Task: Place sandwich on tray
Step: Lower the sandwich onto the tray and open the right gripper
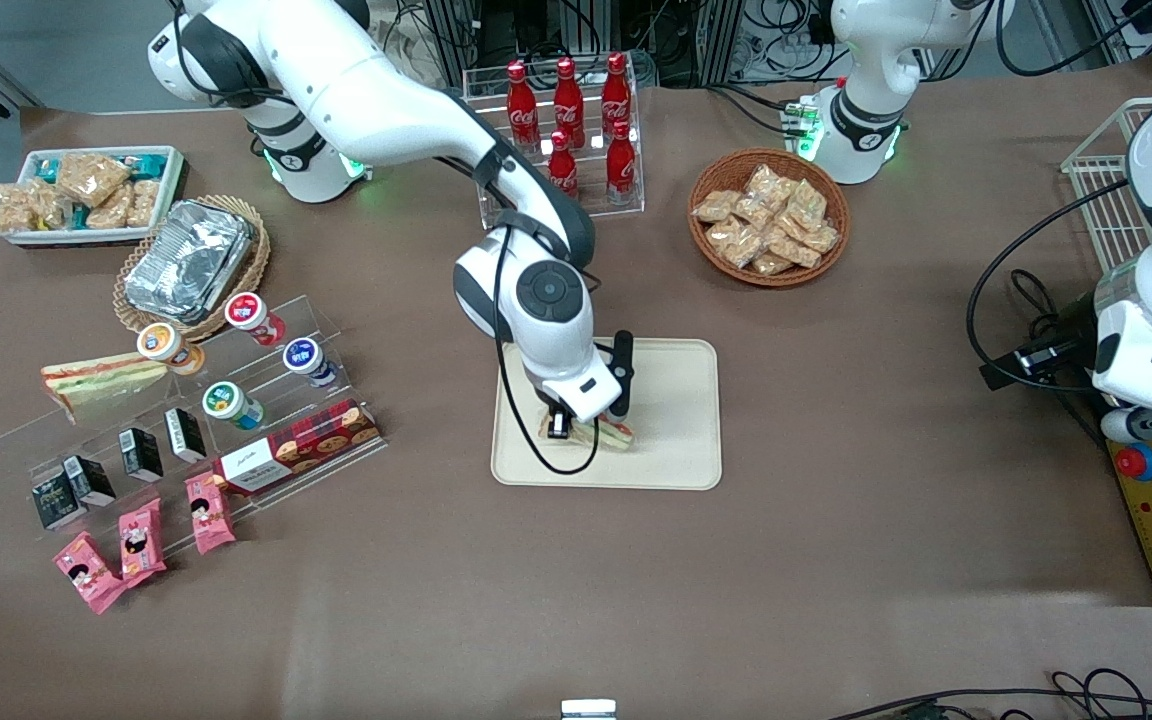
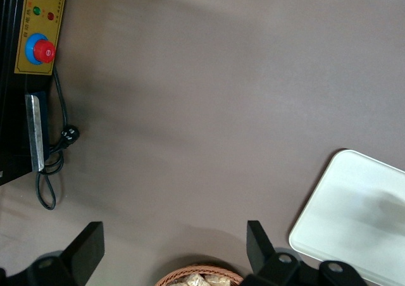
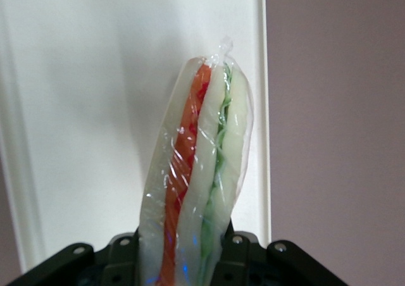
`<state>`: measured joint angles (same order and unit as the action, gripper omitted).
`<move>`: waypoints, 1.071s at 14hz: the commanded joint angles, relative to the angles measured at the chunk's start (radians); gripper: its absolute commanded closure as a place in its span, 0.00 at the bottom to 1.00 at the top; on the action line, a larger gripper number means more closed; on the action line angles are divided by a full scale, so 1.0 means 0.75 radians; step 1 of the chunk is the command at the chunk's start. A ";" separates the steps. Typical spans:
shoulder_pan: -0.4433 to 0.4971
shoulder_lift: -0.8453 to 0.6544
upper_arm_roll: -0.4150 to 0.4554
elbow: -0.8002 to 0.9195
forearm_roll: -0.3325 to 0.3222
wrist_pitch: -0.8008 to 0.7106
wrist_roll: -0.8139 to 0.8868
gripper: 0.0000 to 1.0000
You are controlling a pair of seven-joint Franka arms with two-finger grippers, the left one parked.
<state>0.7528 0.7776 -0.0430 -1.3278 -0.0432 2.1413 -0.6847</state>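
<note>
Right wrist view shows the gripper [image 3: 196, 251] clamped on the sandwich [image 3: 202, 172], whose long axis runs straight out from the fingers, cut edge with red and green filling facing the camera, over the tray [image 3: 95, 109] and near one rim. In the front view the wedge [image 1: 604, 432] sits low over the tray [image 1: 676, 420], so release looks close. Readable branding: Coca-Cola on the red bottles [image 1: 568, 110].

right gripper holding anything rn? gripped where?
Yes. The right gripper, low over the cream-beige rectangular tray, is shut on the clear-wrapped triangular white-bread sandwich, gripping its wide end across the bread faces; the wrap's twisted tip points away.
</note>
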 commanded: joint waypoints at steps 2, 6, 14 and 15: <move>-0.008 0.059 -0.006 0.022 -0.030 0.031 0.044 0.57; -0.018 0.092 -0.008 0.024 -0.026 0.094 0.042 0.40; -0.122 -0.155 -0.008 0.022 0.182 -0.146 0.058 0.00; -0.169 -0.184 -0.008 0.022 0.221 -0.185 0.084 0.00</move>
<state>0.6917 0.7158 -0.0596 -1.2934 0.0651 2.0761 -0.6453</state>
